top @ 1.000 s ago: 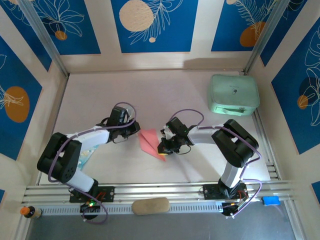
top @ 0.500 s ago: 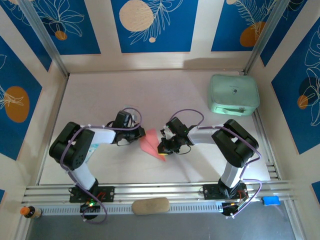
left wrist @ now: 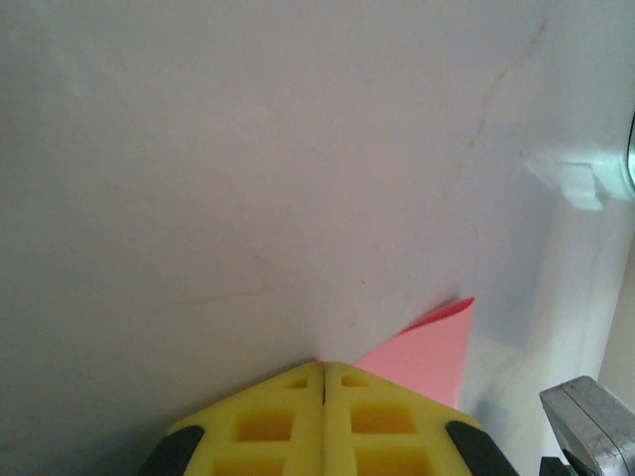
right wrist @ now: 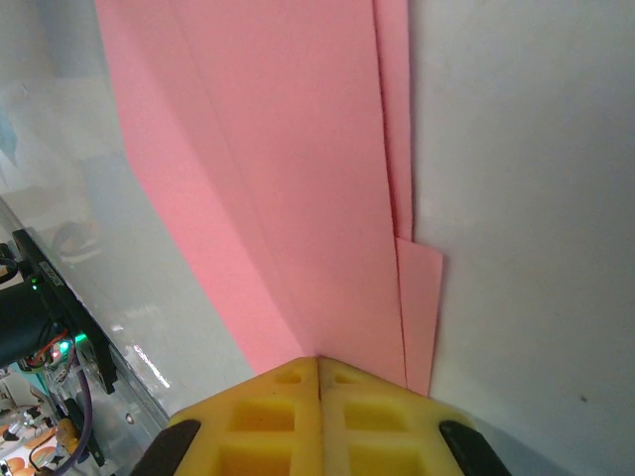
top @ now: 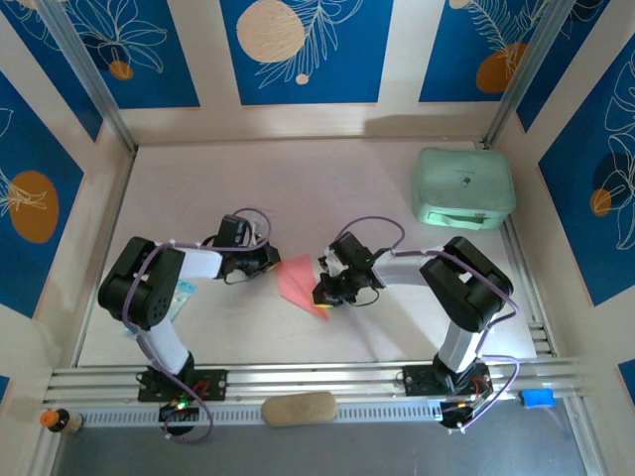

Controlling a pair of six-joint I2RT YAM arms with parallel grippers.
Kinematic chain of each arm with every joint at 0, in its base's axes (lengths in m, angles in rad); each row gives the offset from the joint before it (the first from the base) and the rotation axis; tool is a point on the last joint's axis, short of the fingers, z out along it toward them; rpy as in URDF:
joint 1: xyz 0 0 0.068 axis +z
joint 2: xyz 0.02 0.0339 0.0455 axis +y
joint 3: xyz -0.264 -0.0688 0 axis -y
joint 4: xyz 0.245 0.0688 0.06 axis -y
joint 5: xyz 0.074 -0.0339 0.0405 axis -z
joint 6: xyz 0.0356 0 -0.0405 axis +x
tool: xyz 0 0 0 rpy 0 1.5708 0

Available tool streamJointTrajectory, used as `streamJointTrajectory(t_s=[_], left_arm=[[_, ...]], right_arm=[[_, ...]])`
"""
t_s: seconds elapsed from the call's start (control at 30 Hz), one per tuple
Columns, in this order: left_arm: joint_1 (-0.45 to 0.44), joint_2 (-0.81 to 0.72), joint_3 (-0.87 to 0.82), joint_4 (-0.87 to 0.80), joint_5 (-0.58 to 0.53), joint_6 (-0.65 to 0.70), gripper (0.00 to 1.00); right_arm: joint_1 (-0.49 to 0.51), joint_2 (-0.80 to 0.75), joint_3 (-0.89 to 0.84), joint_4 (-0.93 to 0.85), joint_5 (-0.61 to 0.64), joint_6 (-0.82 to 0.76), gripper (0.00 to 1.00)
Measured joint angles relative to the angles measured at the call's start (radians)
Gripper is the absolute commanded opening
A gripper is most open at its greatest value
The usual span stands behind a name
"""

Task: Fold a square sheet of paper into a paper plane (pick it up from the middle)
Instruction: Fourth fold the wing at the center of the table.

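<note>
The right gripper (right wrist: 319, 363) is holding its two yellow fingers (right wrist: 263, 412) pressed flat together, with no gap along the seam. Its tips are bearing down on the pink sheet of paper (right wrist: 288, 178), and I cannot tell whether a layer is being pinched between them. In the right wrist view the paper is lying folded in several layers, with long straight edges running away from the fingertips and a narrow strip ending in a short stepped corner on the right. The left gripper (left wrist: 324, 369) is likewise standing fully closed, its yellow pads (left wrist: 263, 426) meeting tip to tip and gripping nothing that can be seen. One pointed corner of the paper is poking out just beside it, on the right of the left wrist view, touching or nearly so. Seen from above, the sheet is lying as a pointed wedge on the white table (top: 327, 188) between the two grippers, its upper left corner at the left gripper's tip and its lower point under the right one. A mint-green case (top: 463, 186) is sitting well apart at the far right of the table. A tan oblong pad (top: 298, 408) is resting about midway along the metal rail (top: 377, 377) at the near edge, and a small blue object (top: 537, 398) is sitting by the right end of that rail
</note>
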Motion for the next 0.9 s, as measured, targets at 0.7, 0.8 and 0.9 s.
streamJointTrajectory(t_s=[0.7,0.8,0.9], left_arm=[[-0.122,-0.178,0.049,-0.123,-0.036,0.034,0.04],[-0.198,-0.134,0.049,-0.093,-0.018,0.019,0.04],[-0.246,-0.069,0.039,-0.045,0.000,-0.008,0.04]], right_arm=[[-0.010,-0.003,0.000,-0.013,-0.008,-0.008,0.00],[-0.013,-0.004,-0.002,-0.015,-0.011,-0.008,0.00],[-0.015,-0.008,-0.006,-0.016,-0.014,-0.008,0.00]])
